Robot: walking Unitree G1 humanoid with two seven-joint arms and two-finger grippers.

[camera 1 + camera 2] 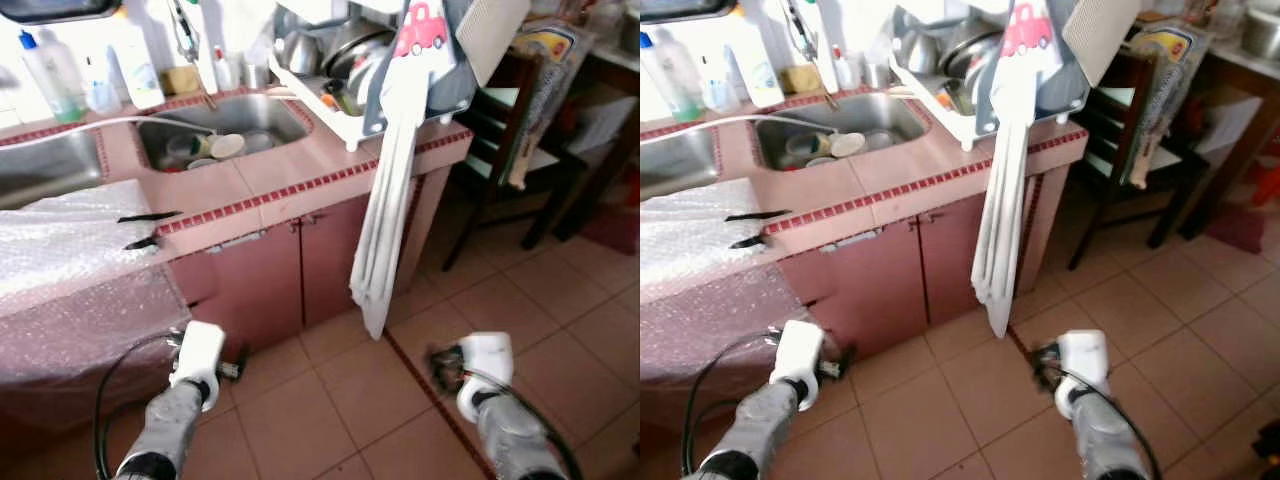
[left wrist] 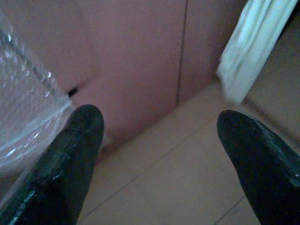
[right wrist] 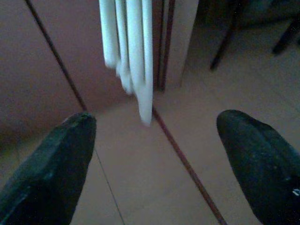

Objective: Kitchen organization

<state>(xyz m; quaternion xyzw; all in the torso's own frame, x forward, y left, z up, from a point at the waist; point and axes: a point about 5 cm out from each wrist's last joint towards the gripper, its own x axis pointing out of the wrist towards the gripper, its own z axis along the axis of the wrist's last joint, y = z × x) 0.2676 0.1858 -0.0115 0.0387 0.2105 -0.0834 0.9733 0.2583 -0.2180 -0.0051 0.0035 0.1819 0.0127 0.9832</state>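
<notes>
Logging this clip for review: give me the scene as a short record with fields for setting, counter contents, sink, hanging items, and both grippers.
setting: kitchen, pink tiled counter over cabinet doors, tiled floor
counter contents: bubble wrap draped over the robot's left end; dish rack with metal pots at the other end; bottles behind the sinks
sink: sink holds cups and dishes
hanging items: white cloth hangs from the dish rack down towards the floor
left gripper: left gripper open, low before the cabinet doors, holding nothing
right gripper: right gripper open, low, pointing towards the cloth, holding nothing
</notes>
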